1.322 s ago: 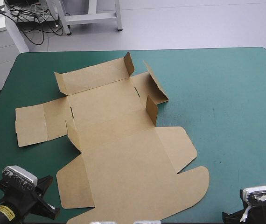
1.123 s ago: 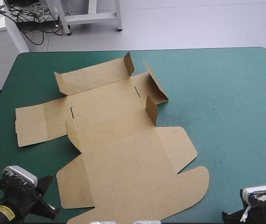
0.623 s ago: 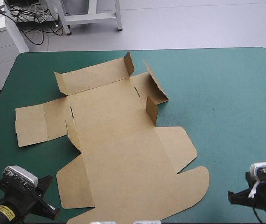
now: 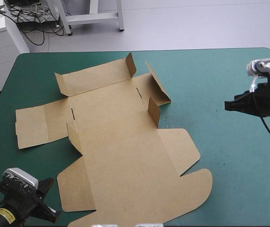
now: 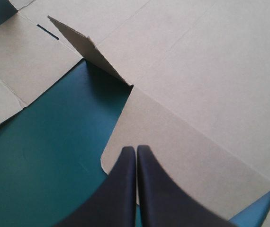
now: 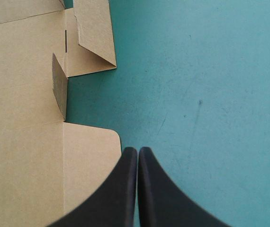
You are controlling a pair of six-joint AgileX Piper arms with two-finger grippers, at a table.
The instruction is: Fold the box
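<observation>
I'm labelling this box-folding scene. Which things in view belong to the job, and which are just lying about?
Job: brown cardboard box sheet, some flaps raised; black-fingered left end effector, shut; black-fingered right end effector, shut.
Lying about: the teal-green table cover underneath; black cables, a white drawer unit and a grey metal stand behind the table.

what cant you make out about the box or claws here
Left wrist view: the shut left claw covers part of the edge of the box.
High view: the box's near edge is cut off at the picture's bottom.
Right wrist view: the shut right claw hides part of one flap; most of the box is cut off by the picture's edge.
</observation>
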